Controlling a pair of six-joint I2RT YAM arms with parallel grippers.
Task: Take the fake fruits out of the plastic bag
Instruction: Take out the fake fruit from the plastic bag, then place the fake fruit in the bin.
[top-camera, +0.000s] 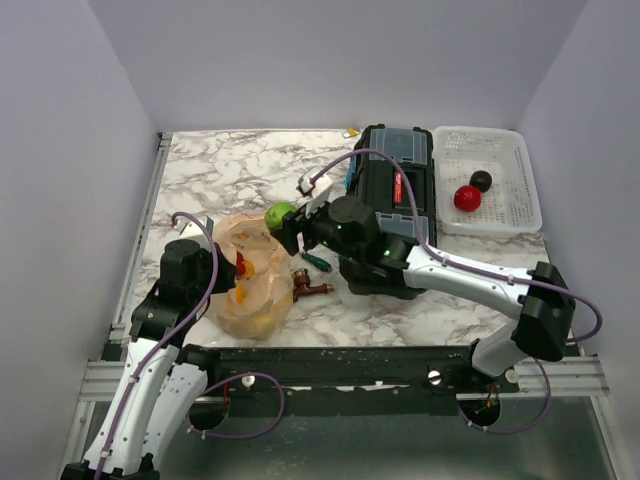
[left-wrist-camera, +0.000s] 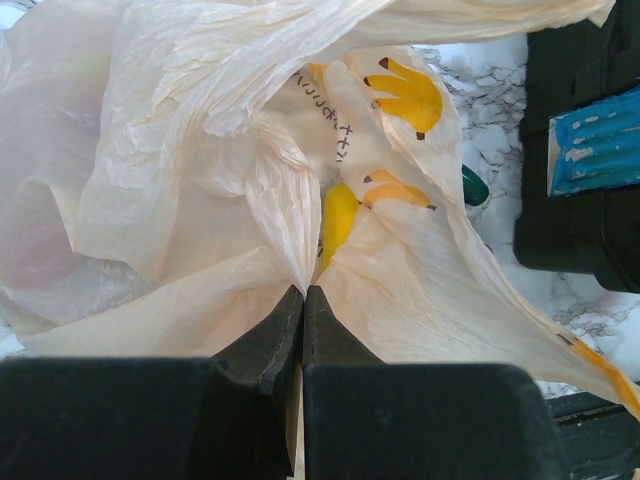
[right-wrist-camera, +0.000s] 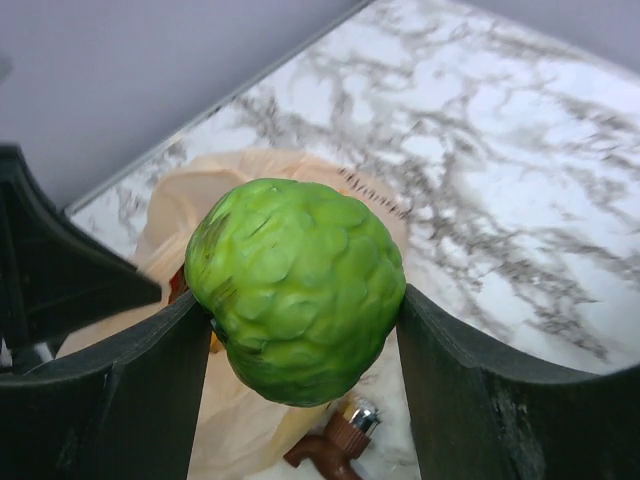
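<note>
1. While your left gripper (left-wrist-camera: 303, 300) is pinched shut on a fold of the bag (left-wrist-camera: 200, 200), treat that pinch as the anchor. It looks like what holds the film down as fruit comes out.
2. The bag lies left of centre on the table (top-camera: 230, 170), near the front edge. Inside it you can see a red piece (top-camera: 241, 265) and yellow-orange ones (top-camera: 255, 318) lower down. The left wrist view shows a yellow one (left-wrist-camera: 338, 215) behind the film.
3. Your right gripper (right-wrist-camera: 300, 330) holds the green fruit (right-wrist-camera: 295, 290) just above the bag's far rim, jaws fairly wide, one finger on each side. The grip looks centred, but the skin is bumpy and glossy, so I'd judge a slip possible. Don't ease the squeeze.
4. The step in hand, as I read it, is carrying the green fruit clear. Lift straight up first so the film doesn't drag, then swing right.
5. Pass over the tap (top-camera: 310, 288) and toolbox (top-camera: 390, 180) with height to spare.
6. The basket (top-camera: 500, 225), far right, has a red ball (top-camera: 467, 198) and dark ball (top-camera: 481, 180) in it, so it's the likely drop spot. Release low over a bare part.
</note>
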